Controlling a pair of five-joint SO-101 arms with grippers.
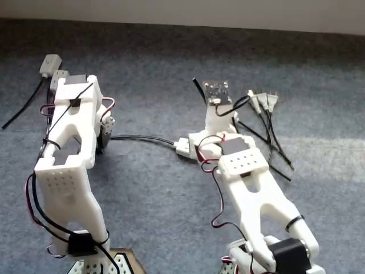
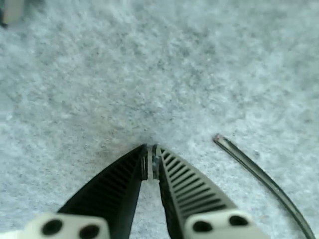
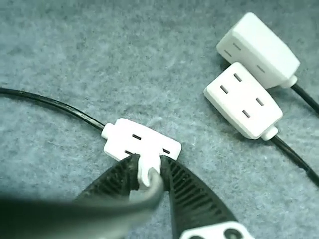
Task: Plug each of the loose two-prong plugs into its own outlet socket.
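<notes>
A white outlet socket [image 3: 142, 142] on a black cable lies on the grey carpet; it is also in the high view [image 1: 183, 147] at mid-table. My right gripper [image 3: 148, 174] is shut on a small white plug [image 3: 144, 172] that sits against the socket's near side. Two more white sockets [image 3: 243, 103] [image 3: 259, 47] lie side by side farther off, at the far left in the high view [image 1: 51, 64]. Three loose two-prong plugs [image 1: 263, 100] lie at the far right. My left gripper [image 2: 150, 162] is shut on nothing, low over bare carpet [image 1: 104, 137].
The socket's black cable [image 1: 142, 138] runs between the two arms. A black cable [image 2: 259, 174] lies just beside my left gripper. The loose plugs' black cords [image 1: 268, 137] spread over the carpet right of my right arm.
</notes>
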